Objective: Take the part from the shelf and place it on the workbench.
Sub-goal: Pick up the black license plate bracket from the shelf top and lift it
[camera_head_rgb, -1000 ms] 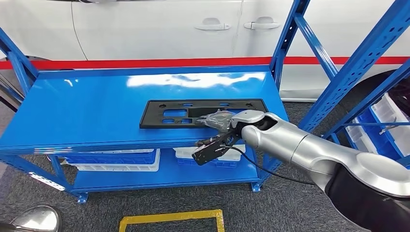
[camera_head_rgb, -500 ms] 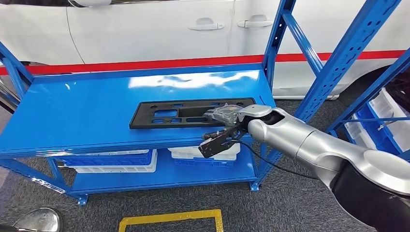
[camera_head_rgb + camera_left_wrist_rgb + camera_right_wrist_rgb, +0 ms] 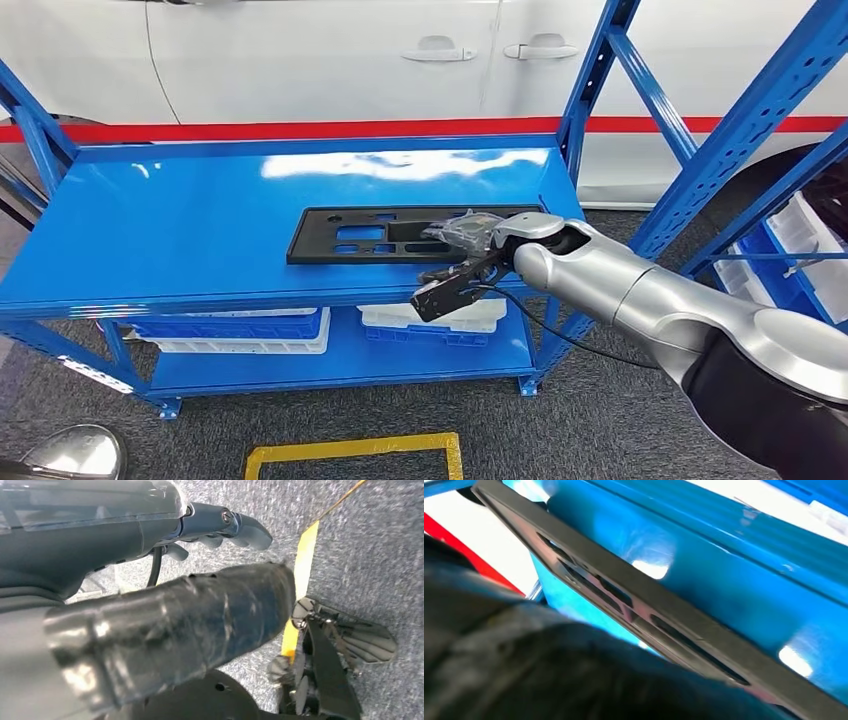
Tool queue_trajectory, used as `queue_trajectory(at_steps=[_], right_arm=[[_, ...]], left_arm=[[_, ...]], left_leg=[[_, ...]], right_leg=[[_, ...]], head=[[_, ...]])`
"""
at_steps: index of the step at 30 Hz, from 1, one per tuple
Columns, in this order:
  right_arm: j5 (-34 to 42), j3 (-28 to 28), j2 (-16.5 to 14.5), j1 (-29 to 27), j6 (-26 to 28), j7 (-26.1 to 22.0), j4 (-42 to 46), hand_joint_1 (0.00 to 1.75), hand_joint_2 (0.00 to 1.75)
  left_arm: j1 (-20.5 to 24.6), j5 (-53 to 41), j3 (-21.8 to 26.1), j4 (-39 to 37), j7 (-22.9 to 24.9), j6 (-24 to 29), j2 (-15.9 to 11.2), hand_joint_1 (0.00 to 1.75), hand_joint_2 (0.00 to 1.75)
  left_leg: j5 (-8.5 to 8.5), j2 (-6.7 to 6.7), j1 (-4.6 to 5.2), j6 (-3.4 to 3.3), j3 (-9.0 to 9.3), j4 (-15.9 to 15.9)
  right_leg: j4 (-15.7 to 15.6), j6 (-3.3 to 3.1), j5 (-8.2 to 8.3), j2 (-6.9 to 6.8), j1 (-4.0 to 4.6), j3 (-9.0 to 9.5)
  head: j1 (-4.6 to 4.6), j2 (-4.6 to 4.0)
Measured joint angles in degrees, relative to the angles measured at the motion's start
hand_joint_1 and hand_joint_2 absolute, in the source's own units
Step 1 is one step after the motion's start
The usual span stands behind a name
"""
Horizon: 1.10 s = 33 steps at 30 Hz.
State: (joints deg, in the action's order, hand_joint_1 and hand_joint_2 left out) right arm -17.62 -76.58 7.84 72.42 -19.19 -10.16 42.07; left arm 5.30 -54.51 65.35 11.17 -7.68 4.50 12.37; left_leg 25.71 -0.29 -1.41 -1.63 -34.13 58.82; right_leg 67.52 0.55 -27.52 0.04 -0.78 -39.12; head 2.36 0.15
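Fingers of the right hand [image 3: 462, 232] sit on the black part's [image 3: 385, 232] right end at frame centre, their closure unclear; grip firmly and lift level off the blue shelf [image 3: 180, 225].

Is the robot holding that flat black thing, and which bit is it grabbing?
Yes. The right hand grips the flat black part at its right end, near the front edge, as it lies on the blue shelf. The left hand holds nothing.

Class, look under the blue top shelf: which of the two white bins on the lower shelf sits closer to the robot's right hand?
The right-side white bin, directly below the right hand and partly hidden by the wrist camera; the other white bin sits far left.
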Motion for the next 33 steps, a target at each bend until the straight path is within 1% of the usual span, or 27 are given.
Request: queue_trajectory(at_steps=[1, 2, 3, 5, 7, 8, 9, 11, 12, 13, 14, 15, 16, 17, 18, 21, 22, 23, 24, 26, 27, 28, 29, 30, 31, 32, 33], right_arm=[[0.0, 0.02, 0.04, 0.09, -0.02, 0.0, 0.0, 0.0, 0.0], [0.0, 0.04, 0.08, 0.17, -0.04, 0.0, -0.01, 0.0, 0.0], [0.0, 0.05, 0.11, 0.19, -0.07, 0.0, -0.01, 0.0, 0.0], [0.01, 0.06, 0.16, 0.18, -0.14, -0.01, -0.02, 0.0, 0.0], [0.03, 0.08, 0.19, 0.21, -0.17, -0.02, -0.02, 0.0, 0.0], [0.03, 0.09, 0.19, 0.25, -0.18, -0.01, -0.02, 0.0, 0.0], [0.04, 0.09, 0.16, 0.24, -0.21, -0.01, -0.03, 0.0, 0.0], [0.04, 0.08, 0.11, -0.01, -0.26, 0.0, -0.03, 0.0, 0.0], [0.04, 0.08, 0.09, -0.21, -0.29, -0.01, -0.04, 0.0, 0.0], [0.04, 0.08, 0.09, -0.37, -0.31, -0.02, -0.04, 0.0, 0.0], [0.04, 0.08, 0.09, -0.45, -0.32, -0.04, -0.04, 0.0, 0.0], [0.04, 0.09, 0.09, -0.46, -0.33, -0.05, -0.04, 0.0, 0.0], [0.04, 0.09, 0.1, -0.43, -0.34, -0.07, -0.04, 0.0, 0.0], [0.04, 0.1, 0.11, -0.39, -0.36, -0.06, -0.04, 0.0, 0.0], [0.06, 0.1, 0.13, -0.36, -0.39, -0.07, -0.04, 0.0, 0.0], [0.18, 0.09, 0.19, -0.36, -0.54, -0.12, -0.04, 0.0, 0.0], [0.22, 0.09, 0.25, -0.33, -0.58, -0.13, -0.04, 0.0, 0.0], [0.25, 0.1, 0.3, -0.29, -0.63, -0.13, -0.04, 0.0, 0.0], [0.29, 0.1, 0.35, -0.28, -0.68, -0.14, -0.04, 0.0, 0.0], [0.37, 0.1, 0.44, -0.46, -0.79, -0.14, -0.04, 0.0, 0.0], [0.4, 0.1, 0.49, -0.64, -0.84, -0.14, -0.04, 0.0, 0.0], [0.44, 0.1, 0.54, -0.78, -0.87, -0.13, -0.04, 0.0, 0.0], [0.49, 0.1, 0.56, -0.84, -0.89, -0.13, -0.04, 0.0, 0.0], [0.53, 0.1, 0.57, -0.79, -0.9, -0.13, -0.04, 0.0, 0.0], [0.57, 0.1, 0.58, -0.68, -0.9, -0.13, -0.04, 0.0, 0.0], [0.6, 0.1, 0.6, -0.58, -0.93, -0.13, -0.04, 0.0, 0.0], [0.63, 0.1, 0.62, -0.53, -0.97, -0.11, -0.04, 0.0, 0.0]], left_arm=[[0.01, -0.03, 0.01, -0.01, -0.01, 0.01, 0.03, 0.0, 0.0], [0.03, -0.04, 0.02, -0.01, -0.01, 0.05, 0.06, 0.0, 0.0], [0.05, -0.04, 0.04, -0.01, -0.02, 0.09, 0.08, 0.0, 0.0], [0.11, -0.03, 0.08, -0.01, 0.01, 0.15, 0.09, 0.0, 0.0], [0.12, -0.03, 0.13, 0.0, 0.09, 0.17, 0.06, 0.0, 0.0], [0.1, -0.03, 0.15, -0.01, 0.14, 0.17, 0.04, 0.0, 0.0], [0.06, -0.05, 0.18, -0.01, 0.18, 0.18, 0.02, 0.0, 0.0], [0.02, -0.08, 0.22, -0.01, 0.21, 0.18, 0.02, 0.0, 0.0], [0.02, -0.09, 0.24, -0.01, 0.22, 0.18, 0.02, 0.0, 0.0], [0.01, -0.09, 0.25, 0.0, 0.22, 0.18, 0.02, 0.0, 0.0], [0.01, -0.1, 0.26, 0.0, 0.21, 0.18, 0.02, 0.0, 0.0], [0.01, -0.1, 0.26, 0.0, 0.2, 0.18, 0.02, 0.0, 0.0], [0.02, -0.11, 0.27, -0.01, 0.19, 0.17, 0.02, 0.0, 0.0], [0.04, -0.11, 0.27, -0.01, 0.17, 0.16, 0.02, 0.0, 0.0], [0.06, -0.11, 0.27, -0.02, 0.15, 0.14, 0.02, 0.0, 0.0], [0.06, -0.11, 0.28, -0.02, 0.13, 0.11, 0.03, 0.0, 0.0], [0.05, -0.11, 0.3, -0.01, 0.11, 0.13, 0.02, 0.0, 0.0], [0.05, -0.11, 0.3, -0.01, 0.08, 0.15, 0.01, 0.0, 0.0], [0.05, -0.11, 0.3, 0.0, 0.06, 0.17, 0.0, 0.0, 0.0], [0.06, -0.11, 0.3, 0.0, 0.03, 0.19, -0.02, 0.0, 0.0], [0.05, -0.11, 0.31, 0.0, 0.03, 0.17, -0.02, 0.0, 0.0], [0.04, -0.11, 0.32, 0.0, 0.04, 0.15, -0.02, 0.0, 0.0], [0.03, -0.11, 0.32, 0.0, 0.04, 0.13, -0.01, 0.0, 0.0], [0.03, -0.11, 0.33, 0.0, 0.04, 0.13, 0.02, 0.0, 0.0], [0.02, -0.11, 0.34, 0.0, 0.04, 0.11, 0.07, 0.0, 0.0], [0.05, -0.11, 0.34, 0.0, 0.03, 0.09, 0.11, 0.0, 0.0], [0.06, -0.11, 0.35, 0.0, 0.02, 0.08, 0.16, 0.0, 0.0]], left_leg=[[0.07, -0.01, 0.09, 0.16, 0.02, 0.01], [0.09, -0.01, 0.16, 0.38, 0.0, 0.01], [0.1, -0.01, 0.2, 0.63, -0.05, -0.02], [0.05, 0.0, 0.23, 1.26, -0.02, -0.2], [0.93, 0.04, 0.19, 1.82, -0.31, 0.74], [2.15, 0.05, 0.19, 2.03, -1.08, 2.59], [3.82, 0.06, 0.14, 2.17, -2.44, 5.61], [6.8, 0.06, 0.14, 2.44, -5.88, 12.69], [7.16, 0.07, 0.14, 2.54, -6.98, 14.77], [6.42, 0.08, 0.13, 2.61, -7.09, 14.8], [4.76, 0.09, 0.11, 2.61, -6.12, 12.66], [2.74, 0.11, 0.09, 2.54, -4.38, 9.0], [1.37, 0.11, 0.15, 2.43, -2.58, 5.38], [0.52, 0.07, 0.2, 2.19, -1.28, 2.67], [0.32, 0.03, 0.27, 1.96, -0.62, 1.23], [0.17, 0.0, 0.34, 0.98, -0.51, 0.68], [-0.02, 0.04, 0.28, 0.62, -0.44, 0.46], [-0.2, 0.09, 0.17, 0.28, -0.4, 0.24], [-0.3, 0.12, 0.11, 0.04, -0.39, 0.13], [-0.31, 0.11, 0.15, -0.18, -0.48, 0.12], [-0.3, 0.1, 0.17, -0.2, -0.49, 0.13], [-0.29, 0.09, 0.17, -0.21, -0.48, 0.14], [-0.27, 0.07, 0.17, -0.18, -0.42, 0.15], [-0.24, 0.07, 0.17, -0.14, -0.35, 0.15], [-0.21, 0.07, 0.18, -0.06, -0.32, 0.15], [-0.18, 0.06, 0.23, 0.12, -0.35, 0.19], [-0.2, 0.06, 0.25, 0.35, -0.41, 0.18]], right_leg=[[-3.75, -0.24, 1.46, 0.0, 0.17, 1.69], [-6.46, -0.48, 2.31, 0.03, 0.34, 2.89], [-7.78, -0.7, 2.43, 0.07, 0.53, 3.42], [-8.13, -1.16, 2.37, 0.16, 0.64, 3.57], [-8.79, -1.89, 2.66, 0.07, 0.36, 3.98], [-9.14, -2.31, 2.82, 0.01, 0.2, 4.19], [-9.3, -2.6, 2.9, -0.03, 0.18, 4.3], [-9.23, -2.92, 2.87, -0.02, 0.3, 4.26], [-9.11, -2.92, 2.82, -0.02, 0.36, 4.23], [-8.95, -2.91, 2.73, -0.02, 0.39, 4.2], [-8.73, -2.82, 2.6, -0.02, 0.39, 4.19], [-8.44, -2.68, 2.41, -0.01, 0.39, 4.18], [-8.08, -2.44, 2.17, 0.0, 0.51, 4.08], [-7.74, -2.19, 1.98, 0.02, 0.63, 3.93], [-7.5, -1.92, 1.88, 0.03, 0.75, 3.77], [-7.38, -1.1, 1.87, 0.05, 0.7, 3.63], [-6.85, -0.79, 1.38, 0.05, 0.59, 3.43], [-5.41, -0.47, 0.35, 0.04, 0.49, 2.8], [-2.78, -0.17, -1.26, 0.03, 0.34, 1.64], [4.44, 0.28, -4.57, 0.02, 0.15, -1.71], [6.97, 0.39, -5.21, 0.01, 0.08, -2.91], [7.54, 0.4, -4.75, 0.01, 0.03, -3.22], [5.8, 0.3, -3.26, 0.0, 0.02, -2.43], [2.19, 0.09, -1.16, 0.0, 0.04, -0.7], [-1.73, -0.23, 0.43, 0.01, 0.13, 1.24], [-5.04, -0.55, 1.56, 0.03, 0.32, 2.74], [-7.09, -0.81, 2.05, 0.05, 0.54, 3.65]], head=[[0.01, 0.0], [0.03, 0.0], [0.04, 0.01], [0.07, 0.01], [0.09, -0.01], [0.11, -0.01], [0.13, -0.01], [0.15, 0.0], [0.15, 0.01], [0.15, 0.01], [0.15, 0.01], [0.14, 0.0], [0.15, 0.0], [0.11, 0.0], [0.09, 0.0], [0.05, 0.01], [0.05, 0.01], [0.05, 0.01], [0.04, 0.0], [0.04, 0.0], [0.04, 0.0], [0.04, 0.01], [0.04, 0.01], [0.04, 0.01], [0.05, 0.01], [0.05, 0.01], [0.05, 0.01]])
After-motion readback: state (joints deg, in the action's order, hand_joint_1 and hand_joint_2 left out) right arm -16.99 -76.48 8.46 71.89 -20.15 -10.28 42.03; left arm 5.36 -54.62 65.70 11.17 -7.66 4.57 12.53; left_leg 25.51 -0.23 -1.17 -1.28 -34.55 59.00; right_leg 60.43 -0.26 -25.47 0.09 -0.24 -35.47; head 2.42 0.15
